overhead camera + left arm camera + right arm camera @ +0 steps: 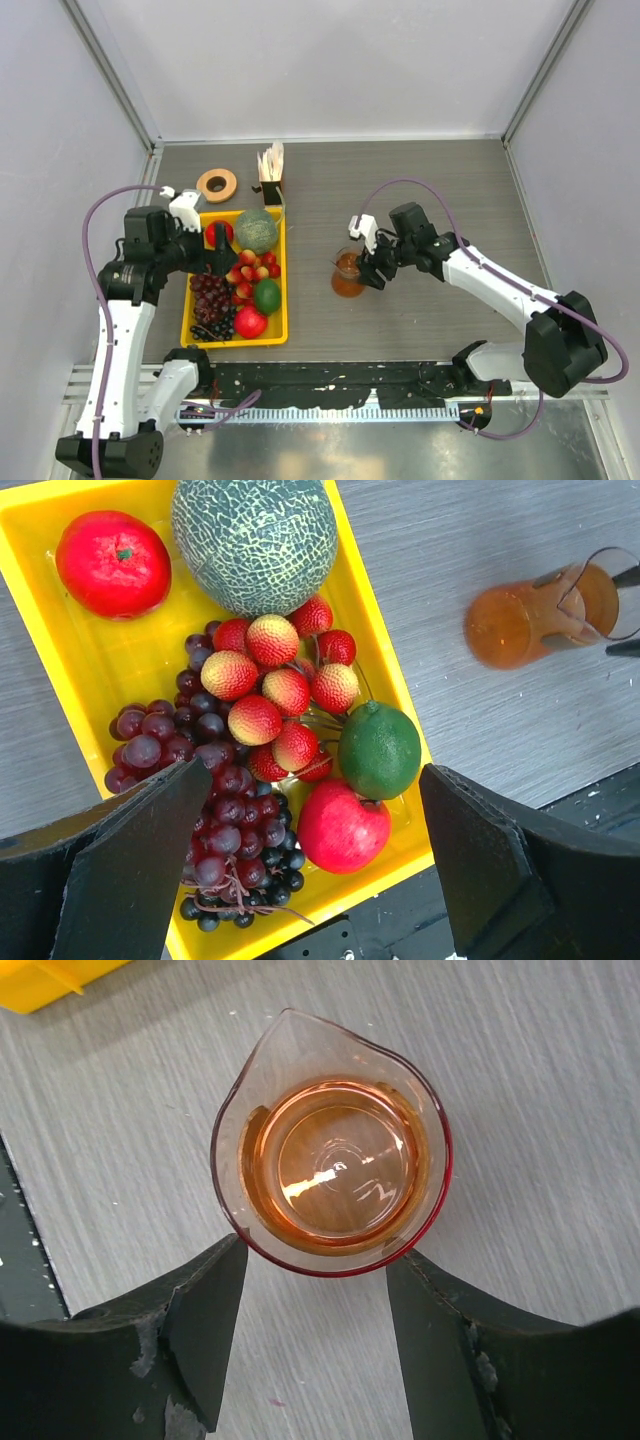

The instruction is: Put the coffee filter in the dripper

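Note:
The roll of tape, a tan-orange ring with a dark hole, sits at the back left of the table, apart from both arms. No single coffee filter shows; only an upright bundle of cream-white papers (pixel 271 160) stands in a small dark box right of the tape. My right gripper (pixel 317 1260) points down at the dripper, a clear glass jug (pixel 335 1175) of amber liquid. Both its fingertips (pixel 232 1260) touch the near side of the jug's rim. My left gripper (pixel 315 850) hangs wide open over the fruit tray, holding nothing.
A yellow tray (pixel 283 290) in front of the tape holds a melon (pixel 255 540), a red fruit, strawberries, grapes, a lime and an apple. The jug (pixel 347 275) stands mid-table, right of the tray. Grey walls close in the back and sides.

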Robot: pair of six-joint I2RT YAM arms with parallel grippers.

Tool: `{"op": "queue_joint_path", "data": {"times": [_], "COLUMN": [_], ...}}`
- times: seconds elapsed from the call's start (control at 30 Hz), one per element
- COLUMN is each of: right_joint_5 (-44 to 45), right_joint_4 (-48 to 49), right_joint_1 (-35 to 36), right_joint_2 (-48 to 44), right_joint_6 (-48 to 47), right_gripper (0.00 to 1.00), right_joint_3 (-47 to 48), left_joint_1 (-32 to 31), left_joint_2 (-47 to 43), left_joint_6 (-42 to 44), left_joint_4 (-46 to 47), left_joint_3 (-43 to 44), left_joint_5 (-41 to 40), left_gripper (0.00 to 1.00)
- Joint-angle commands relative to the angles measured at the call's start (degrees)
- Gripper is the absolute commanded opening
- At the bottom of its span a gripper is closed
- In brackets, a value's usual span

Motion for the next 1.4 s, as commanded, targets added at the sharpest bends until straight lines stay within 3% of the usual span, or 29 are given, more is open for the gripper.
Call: {"op": "queue_joint_path", "data": {"times": [0.0, 0.27, 0.47, 0.73, 0.87, 1.1, 1.37], "right_joint_5": [0.44, 3.17, 2.82, 0.28, -0.52, -1.4, -2.63], "right_joint_4": [1.58, -0.7, -0.97, -1.06, -1.41, -2.28, -2.81], "right_joint_1": [1.51, 1.16, -1.56, -6.48, -7.54, -9.03, -9.74], "right_joint_2": [0.47, -2.51, -8.4, -9.11, -8.67, -7.27, -6.56], "right_joint_6": [3.29, 3.38, 5.48, 5.93, 5.67, 5.14, 5.14], "right_gripper": [0.67, 0.97, 0.96, 0.95, 0.95, 0.96, 0.95], "right_joint_3": [0.69, 2.18, 2.27, 2.18, 2.09, 2.18, 2.35], "left_joint_1": [1.17, 8.1, 15.57, 18.13, 18.22, 18.48, 19.27], "left_joint_2": [1.82, 7.43, 25.61, 51.28, 60.42, 72.47, 77.49], "left_joint_6": [-2.59, -8.03, -14.01, -17.53, -17.62, -20.78, -24.04], "left_joint_4": [2.69, 11.38, 19.12, 20.45, 21.94, 22.82, 25.72], "left_joint_3": [2.99, 6.67, 17.38, 36.63, 42.17, 48.77, 47.02], "left_joint_5": [1.2, 1.55, 4.98, 4.55, 2.61, 4.27, 4.02], "left_gripper": [0.99, 0.99, 0.99, 0.99, 0.98, 0.93, 0.93]}}
